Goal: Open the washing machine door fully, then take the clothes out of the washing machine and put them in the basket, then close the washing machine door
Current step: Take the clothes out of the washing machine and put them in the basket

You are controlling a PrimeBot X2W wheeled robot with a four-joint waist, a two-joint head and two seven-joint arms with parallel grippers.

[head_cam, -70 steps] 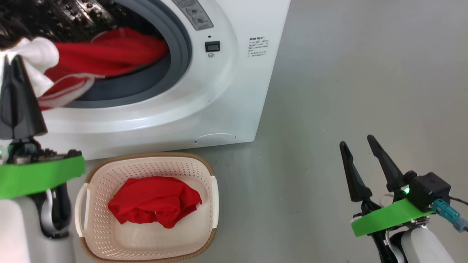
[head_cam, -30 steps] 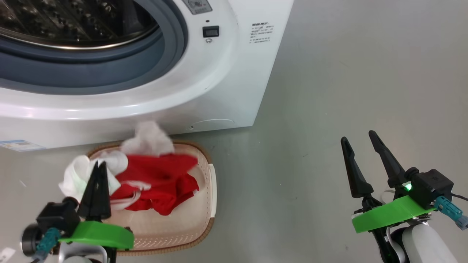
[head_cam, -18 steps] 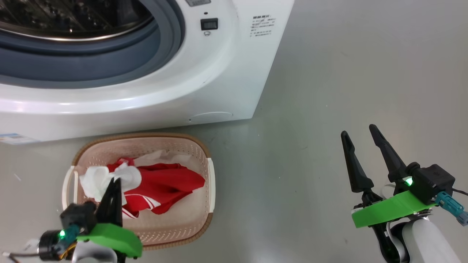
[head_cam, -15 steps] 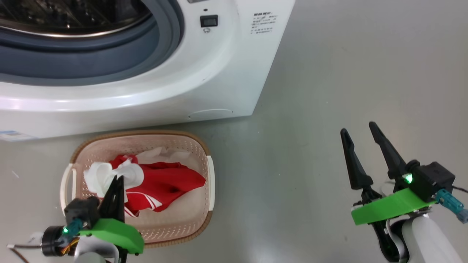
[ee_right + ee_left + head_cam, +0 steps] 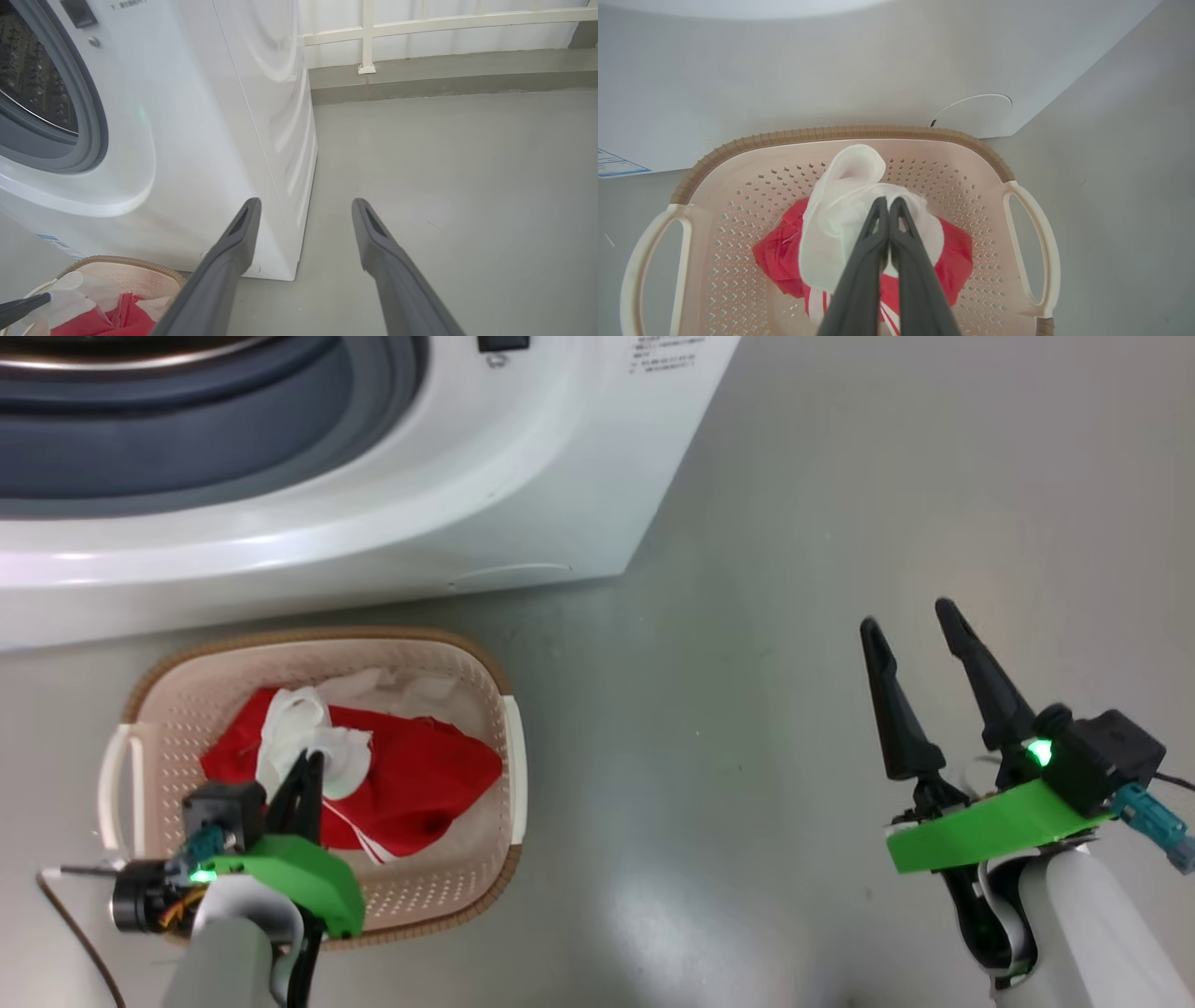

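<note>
Pinching clothes (image 5: 420, 784) in left end effector (image 5: 306, 767) over basket (image 5: 308, 639), lower left, for drop; right end effector (image 5: 906, 618) spread, parked lower right.

On my screens I can read no word, brand or number anywhere. The washing machine (image 5: 560, 476) carries a small block of dark printed lines (image 5: 658, 350) on the upper right of its white front, just right of a black rocker switch (image 5: 502, 342). The characters are too small and blurred to make out. The right wrist view shows that print as one short slanted line, also illegible. Low on the machine's front, just above the floor, sits a white sticker (image 5: 616, 165) with a blue edge. I see faint rows of print on it, none legible.
</note>
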